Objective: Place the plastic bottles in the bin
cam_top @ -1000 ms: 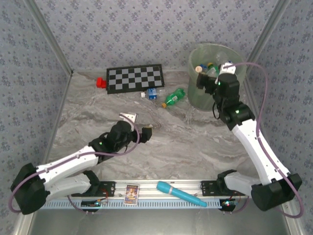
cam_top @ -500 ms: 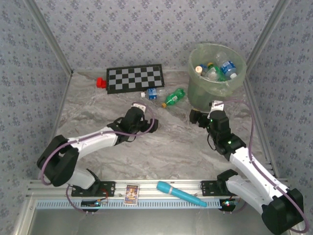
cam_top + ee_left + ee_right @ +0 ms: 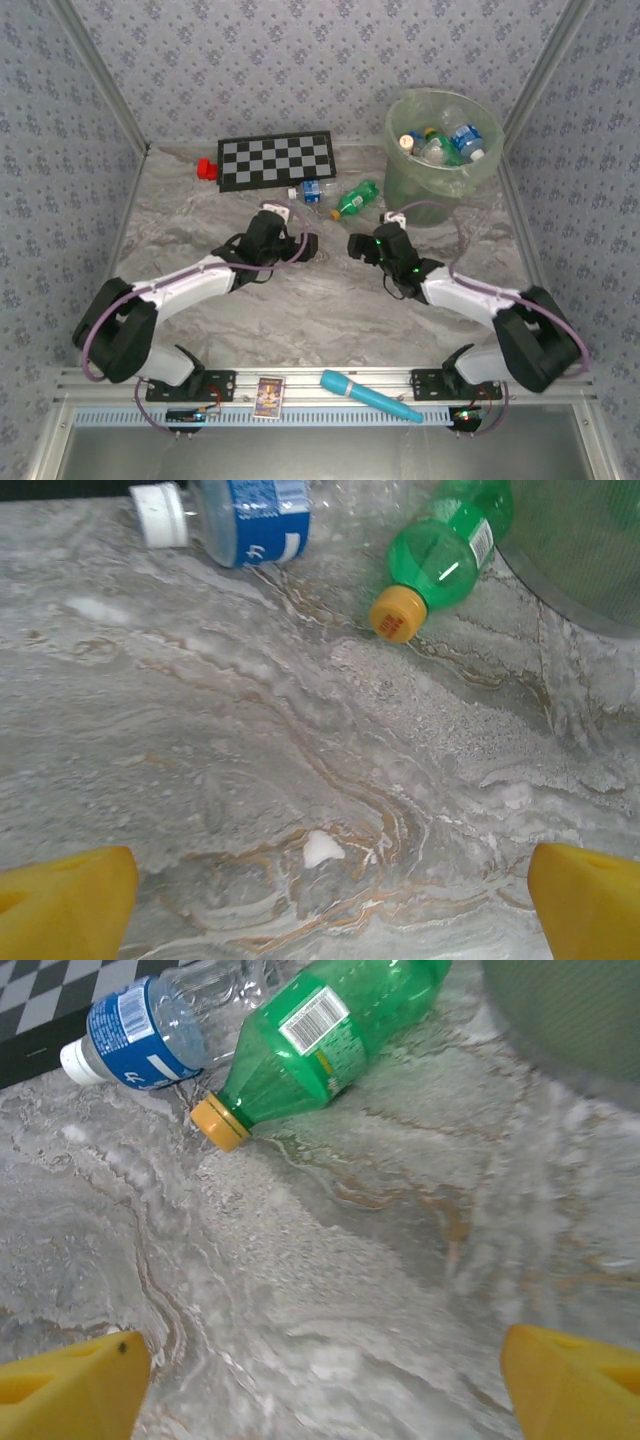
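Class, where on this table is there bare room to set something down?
Free: the marble between left arm, right arm and near rail. Crowded: the clear bottle and green bottle lying between chessboard and bin.

1. The green bottle [image 3: 440,550], just beside the bin [image 3: 585,560]: base cut off by the top edge of the left wrist view.
2. The blue-labelled bottle [image 3: 240,515], farther from the bin: body cut off likewise.
3. The bin: cropped at the corner, wall blurred in the right wrist view.
4. The bottles inside the bin [image 3: 442,141]: overlapped, number not determinable.
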Action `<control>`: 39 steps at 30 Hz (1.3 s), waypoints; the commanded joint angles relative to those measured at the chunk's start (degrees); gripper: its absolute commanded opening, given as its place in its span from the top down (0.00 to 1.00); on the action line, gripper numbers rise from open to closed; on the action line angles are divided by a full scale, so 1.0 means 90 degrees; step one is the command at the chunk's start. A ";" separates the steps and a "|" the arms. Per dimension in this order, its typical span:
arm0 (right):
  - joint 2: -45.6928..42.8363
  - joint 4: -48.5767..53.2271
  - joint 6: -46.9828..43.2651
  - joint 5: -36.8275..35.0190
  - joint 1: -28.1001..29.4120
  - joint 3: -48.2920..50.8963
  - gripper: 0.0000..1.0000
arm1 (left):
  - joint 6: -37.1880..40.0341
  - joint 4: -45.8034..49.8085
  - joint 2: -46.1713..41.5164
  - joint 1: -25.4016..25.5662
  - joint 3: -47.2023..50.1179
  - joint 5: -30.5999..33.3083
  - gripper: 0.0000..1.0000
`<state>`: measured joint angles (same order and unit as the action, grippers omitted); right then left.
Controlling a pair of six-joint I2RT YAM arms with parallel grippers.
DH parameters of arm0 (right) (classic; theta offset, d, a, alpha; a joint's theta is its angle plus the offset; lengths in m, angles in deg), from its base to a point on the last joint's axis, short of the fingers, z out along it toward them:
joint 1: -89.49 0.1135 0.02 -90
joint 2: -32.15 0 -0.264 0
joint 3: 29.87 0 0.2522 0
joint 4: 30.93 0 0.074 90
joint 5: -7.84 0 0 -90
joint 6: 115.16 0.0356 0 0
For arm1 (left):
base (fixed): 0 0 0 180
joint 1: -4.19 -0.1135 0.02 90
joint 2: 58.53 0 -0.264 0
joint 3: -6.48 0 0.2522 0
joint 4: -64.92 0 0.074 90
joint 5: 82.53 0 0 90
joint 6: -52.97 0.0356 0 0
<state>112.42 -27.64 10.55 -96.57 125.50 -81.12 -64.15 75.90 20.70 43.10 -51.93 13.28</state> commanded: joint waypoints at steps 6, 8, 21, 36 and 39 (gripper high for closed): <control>0.2015 -0.0987 0.1821 -0.0489 0.0266 -0.1357 0.24 | -0.0169 0.0583 -0.1600 -0.0140 0.0588 0.0088 0.00; 0.2467 -0.1090 0.1992 -0.0551 0.0282 -0.1676 0.29 | -0.0262 0.0593 -0.2040 -0.0147 0.0844 0.0054 0.00; 0.4116 -0.0658 0.3083 -0.0824 0.0112 -0.3125 0.30 | -0.0510 0.0992 -0.3948 -0.0164 0.1817 0.0005 0.00; 0.4685 -0.0023 0.3452 -0.0553 -0.0256 -0.3696 0.53 | -0.0571 0.0985 -0.4300 -0.0179 0.2001 -0.0061 0.00; 0.4587 -0.0029 0.3397 -0.0556 -0.0273 -0.3581 0.64 | -0.0562 0.0964 -0.4228 -0.0174 0.1973 -0.0059 0.00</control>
<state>152.53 -31.05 40.91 -100.92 123.93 -114.74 -68.69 84.97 -17.25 41.79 -33.94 13.19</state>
